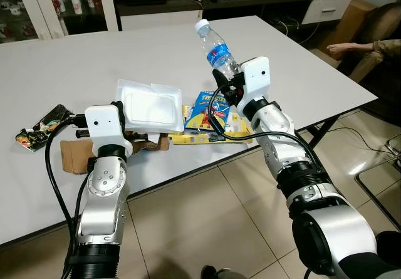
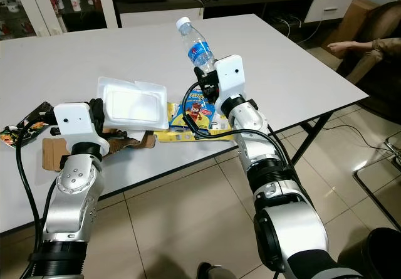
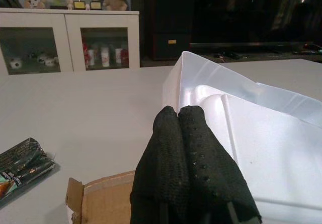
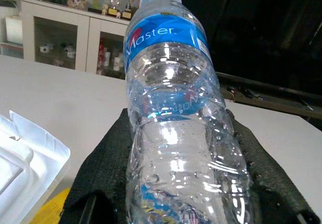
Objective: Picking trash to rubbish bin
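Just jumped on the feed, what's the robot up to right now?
It is clearing trash off the white table. The right gripper is shut on a clear plastic water bottle with a blue label, held tilted above the table. The left gripper, fingers together, holds the white foam tray by its edge, raised above the torn brown cardboard. Yellow snack wrappers and a dark wrapper remain on the table.
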You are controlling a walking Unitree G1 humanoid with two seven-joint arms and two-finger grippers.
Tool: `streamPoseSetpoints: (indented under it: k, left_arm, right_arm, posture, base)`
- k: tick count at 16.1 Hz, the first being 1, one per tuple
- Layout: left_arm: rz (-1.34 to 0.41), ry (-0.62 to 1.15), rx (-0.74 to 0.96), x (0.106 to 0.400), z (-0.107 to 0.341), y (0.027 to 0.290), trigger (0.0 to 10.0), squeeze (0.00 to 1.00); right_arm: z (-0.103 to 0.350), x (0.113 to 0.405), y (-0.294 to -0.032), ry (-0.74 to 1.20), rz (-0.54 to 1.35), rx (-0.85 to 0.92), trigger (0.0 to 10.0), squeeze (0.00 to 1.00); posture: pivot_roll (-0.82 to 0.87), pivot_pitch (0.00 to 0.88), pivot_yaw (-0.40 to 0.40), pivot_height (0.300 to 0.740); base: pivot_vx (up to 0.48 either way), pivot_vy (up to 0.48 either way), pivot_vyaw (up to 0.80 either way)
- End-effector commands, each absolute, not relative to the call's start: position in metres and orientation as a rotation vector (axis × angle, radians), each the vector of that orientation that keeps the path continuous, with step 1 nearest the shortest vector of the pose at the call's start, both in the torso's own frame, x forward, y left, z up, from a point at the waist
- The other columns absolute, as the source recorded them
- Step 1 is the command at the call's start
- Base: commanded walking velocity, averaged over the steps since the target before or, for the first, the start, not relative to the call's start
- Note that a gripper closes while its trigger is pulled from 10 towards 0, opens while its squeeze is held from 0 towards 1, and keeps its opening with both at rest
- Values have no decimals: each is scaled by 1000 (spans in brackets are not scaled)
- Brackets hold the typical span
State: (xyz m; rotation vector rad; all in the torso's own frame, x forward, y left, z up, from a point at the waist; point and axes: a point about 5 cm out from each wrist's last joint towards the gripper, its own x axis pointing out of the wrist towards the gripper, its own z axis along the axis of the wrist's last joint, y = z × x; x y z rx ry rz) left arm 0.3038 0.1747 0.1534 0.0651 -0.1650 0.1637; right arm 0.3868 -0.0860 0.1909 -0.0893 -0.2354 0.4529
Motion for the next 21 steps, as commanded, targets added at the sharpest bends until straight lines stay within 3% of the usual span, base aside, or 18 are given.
streamPoseSetpoints:
  k: [1,7,8,9,21]
  left_arm:
    - [140,-166,62,303,155,171,10000,0]
    - [138,-157,71,301,155,175,10000,0]
    - [113,-135,117,302,160,187,10000,0]
    - [92,-112,155,305,167,203,10000,0]
    - [89,-66,94,312,158,200,10000,0]
  right_arm:
    - [199,389,-90,-261,435,-81,10000,0]
    - [199,389,-87,-262,437,-71,10000,0]
    - [199,390,-76,-260,417,5,10000,0]
    - [199,391,-64,-251,389,93,10000,0]
    - [203,394,-69,-254,371,85,10000,0]
  posture:
    - [39,32,-55,740]
    - [43,32,-52,740]
    - [158,0,32,740]
    - [144,0,35,740]
    - [87,4,-14,740]
  base:
    - [0,0,0]
    - [0,0,0]
    - [0,0,0]
    - [0,0,0]
    - [0,0,0]
